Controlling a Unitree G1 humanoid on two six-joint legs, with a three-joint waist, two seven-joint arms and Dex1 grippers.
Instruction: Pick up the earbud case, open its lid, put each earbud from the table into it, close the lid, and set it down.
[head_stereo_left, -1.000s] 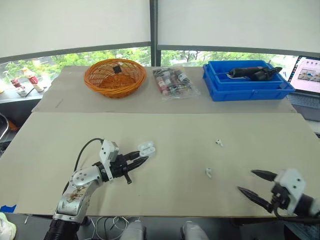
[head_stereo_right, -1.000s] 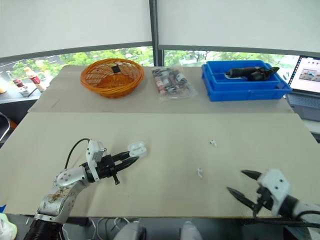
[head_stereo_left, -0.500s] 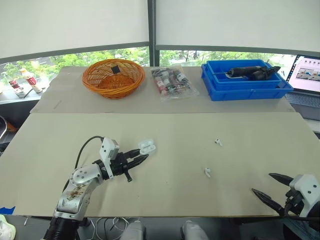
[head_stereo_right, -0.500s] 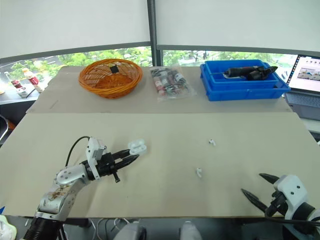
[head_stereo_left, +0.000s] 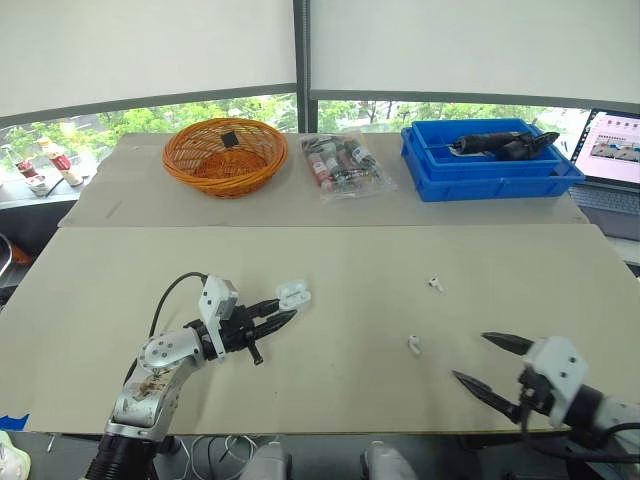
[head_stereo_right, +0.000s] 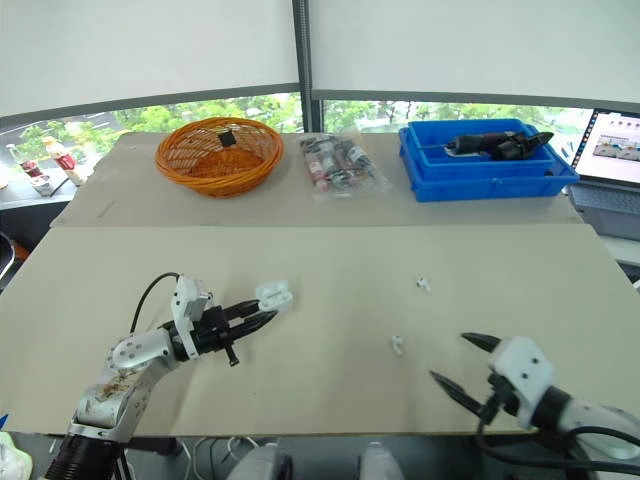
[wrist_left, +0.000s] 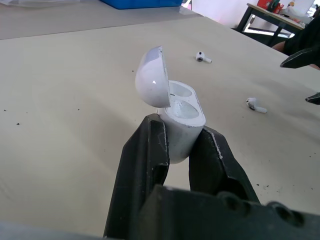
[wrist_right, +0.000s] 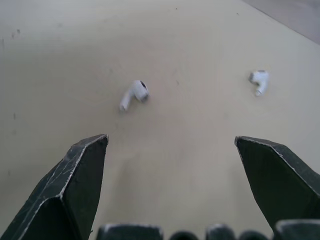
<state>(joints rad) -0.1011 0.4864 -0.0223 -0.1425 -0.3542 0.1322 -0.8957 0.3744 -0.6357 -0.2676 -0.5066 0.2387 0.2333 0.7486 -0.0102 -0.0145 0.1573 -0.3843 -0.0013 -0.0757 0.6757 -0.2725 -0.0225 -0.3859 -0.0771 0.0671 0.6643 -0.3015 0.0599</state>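
The small white glossy plastic earbud case (wrist_left: 182, 120) is pinched by its lower body between the two black fingers of the left gripper (wrist_left: 181, 127). It sits roughly upright and appears to be held just clear of the beige cardboard-covered surface (head_stereo_left: 330, 260). Its rounded hinged lid (wrist_left: 152, 77) is swung back and open, and both wells inside are empty. So the pick-up and the lid-opening look done.

Neither earbud is in yet. The first white stemmed earbud (head_stereo_left: 416, 346) lies on the surface, well apart from the case on the robot's right and slightly nearer the robot. The second white earbud (head_stereo_left: 436, 284) lies a little farther from the case, also to the right and about level with it. The two are separate and lie on their sides.

The right gripper (head_stereo_left: 472, 357) hovers beyond the first earbud from the case. Its fingers are spread wide and hold nothing. In the right wrist view the gripper points towards the first earbud (wrist_right: 134, 95), with the second earbud (wrist_right: 259, 81) off to one side.

Still to do, by my reading: grasp and seat each earbud in turn, close the lid, and set the case down. Roughly a third of the task looks complete.
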